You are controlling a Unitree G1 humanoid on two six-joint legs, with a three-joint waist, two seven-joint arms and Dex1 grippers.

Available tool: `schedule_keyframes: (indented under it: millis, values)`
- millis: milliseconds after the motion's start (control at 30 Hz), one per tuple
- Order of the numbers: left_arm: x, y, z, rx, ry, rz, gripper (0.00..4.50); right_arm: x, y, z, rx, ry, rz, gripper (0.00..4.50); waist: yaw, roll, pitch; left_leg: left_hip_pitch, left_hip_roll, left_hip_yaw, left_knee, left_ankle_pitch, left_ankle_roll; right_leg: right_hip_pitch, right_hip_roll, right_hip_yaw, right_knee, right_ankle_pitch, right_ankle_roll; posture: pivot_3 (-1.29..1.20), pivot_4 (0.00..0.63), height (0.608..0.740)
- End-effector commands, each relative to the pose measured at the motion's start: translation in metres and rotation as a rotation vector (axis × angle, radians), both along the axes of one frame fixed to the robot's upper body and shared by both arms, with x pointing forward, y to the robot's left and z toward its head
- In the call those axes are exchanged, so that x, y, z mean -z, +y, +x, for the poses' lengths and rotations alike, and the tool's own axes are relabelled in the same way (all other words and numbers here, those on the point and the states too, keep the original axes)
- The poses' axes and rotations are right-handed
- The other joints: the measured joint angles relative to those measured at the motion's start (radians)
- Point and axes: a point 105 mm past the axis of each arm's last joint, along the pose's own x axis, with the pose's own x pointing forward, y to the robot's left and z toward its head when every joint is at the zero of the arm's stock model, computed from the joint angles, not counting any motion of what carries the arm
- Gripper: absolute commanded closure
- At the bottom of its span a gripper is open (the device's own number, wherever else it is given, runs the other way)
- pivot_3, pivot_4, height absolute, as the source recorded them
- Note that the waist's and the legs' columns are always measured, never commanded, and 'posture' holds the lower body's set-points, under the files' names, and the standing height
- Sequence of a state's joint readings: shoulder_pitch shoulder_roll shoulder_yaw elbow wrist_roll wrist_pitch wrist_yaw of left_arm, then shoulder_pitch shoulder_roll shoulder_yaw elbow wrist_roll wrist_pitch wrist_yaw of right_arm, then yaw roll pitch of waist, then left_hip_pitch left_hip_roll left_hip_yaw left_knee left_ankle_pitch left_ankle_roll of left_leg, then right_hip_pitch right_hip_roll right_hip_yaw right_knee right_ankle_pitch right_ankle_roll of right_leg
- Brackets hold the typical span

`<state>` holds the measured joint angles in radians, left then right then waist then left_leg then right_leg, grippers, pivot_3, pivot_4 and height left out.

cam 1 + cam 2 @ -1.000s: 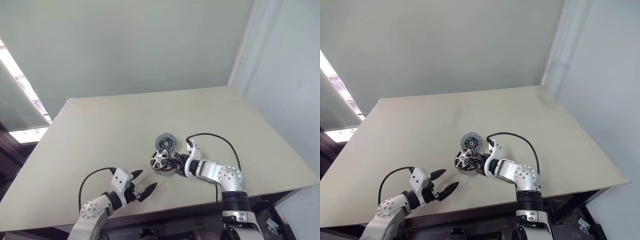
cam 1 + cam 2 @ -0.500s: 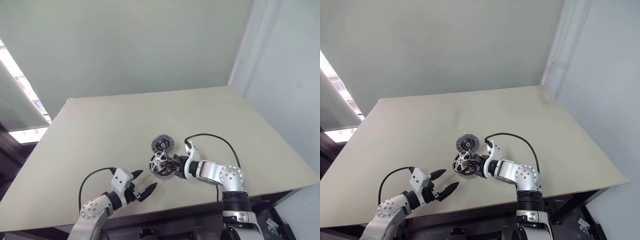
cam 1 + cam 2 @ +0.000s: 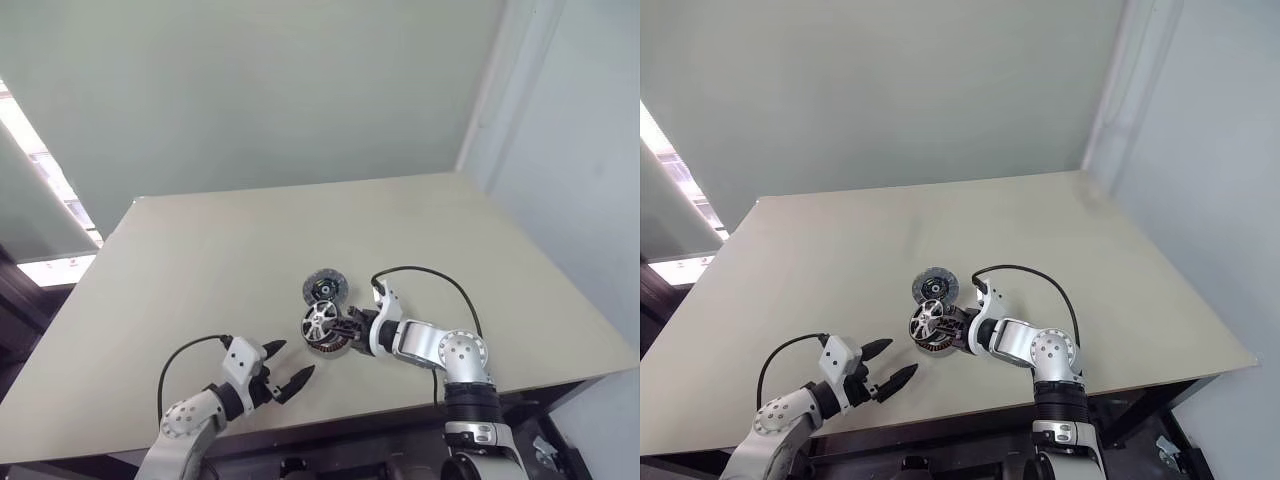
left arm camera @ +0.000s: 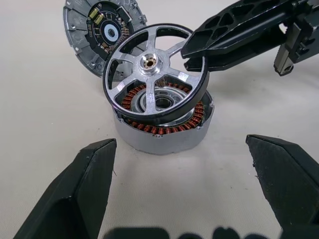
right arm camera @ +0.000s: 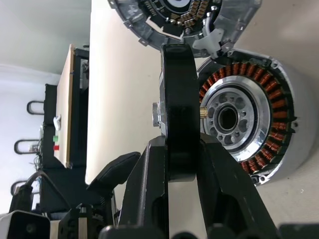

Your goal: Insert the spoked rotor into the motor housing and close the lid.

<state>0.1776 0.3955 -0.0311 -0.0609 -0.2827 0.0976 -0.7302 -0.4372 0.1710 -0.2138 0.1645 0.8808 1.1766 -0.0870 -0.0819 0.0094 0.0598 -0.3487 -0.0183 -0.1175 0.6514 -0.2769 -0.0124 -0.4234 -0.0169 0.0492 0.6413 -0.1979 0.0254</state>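
The spoked rotor [image 4: 155,74] — clamped by its rim in the right gripper [image 5: 182,164] — hangs tilted just above the motor housing [image 4: 164,130], its hub short of the bore.

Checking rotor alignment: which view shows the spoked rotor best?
Left wrist view: the spoked rotor shows its whole face, tilted above the motor housing. Right wrist view shows it edge-on in the right end effector. In the head views it is small.

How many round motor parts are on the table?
3: the motor housing resting on the table, the spoked rotor held tilted above it, and the lid lying just beyond them.
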Motion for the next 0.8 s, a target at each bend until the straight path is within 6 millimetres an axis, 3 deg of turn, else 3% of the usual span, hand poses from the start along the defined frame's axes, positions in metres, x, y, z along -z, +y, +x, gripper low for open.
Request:
schedule_keyframes:
  millis: [33, 600, 800]
  values:
    - [-0.01, -0.002, 0.004, 0.016, -0.048, 0.008, 0.0, -0.005, 0.012, -0.002, -0.014, 0.0, 0.043, 4.08, 0.0, 0.0, 0.0, 0.0, 0.0, 0.0, 0.0, 0.0, 0.0, 0.0, 0.0, 0.0, 0.0, 0.0, 0.0, 0.0, 0.0, 0.74]
    - [-0.01, -0.004, 0.006, 0.022, -0.052, 0.005, 0.0, -0.002, -0.004, -0.003, 0.006, 0.009, 0.019, 4.08, 0.0, 0.0, 0.0, 0.0, 0.0, 0.0, 0.0, 0.0, 0.0, 0.0, 0.0, 0.0, 0.0, 0.0, 0.0, 0.0, 0.0, 0.74]
    - [-0.01, -0.004, 0.007, 0.023, -0.055, 0.006, 0.0, 0.002, -0.001, -0.003, 0.006, 0.02, 0.015, 4.08, 0.0, 0.0, 0.0, 0.0, 0.0, 0.0, 0.0, 0.0, 0.0, 0.0, 0.0, 0.0, 0.0, 0.0, 0.0, 0.0, 0.0, 0.74]
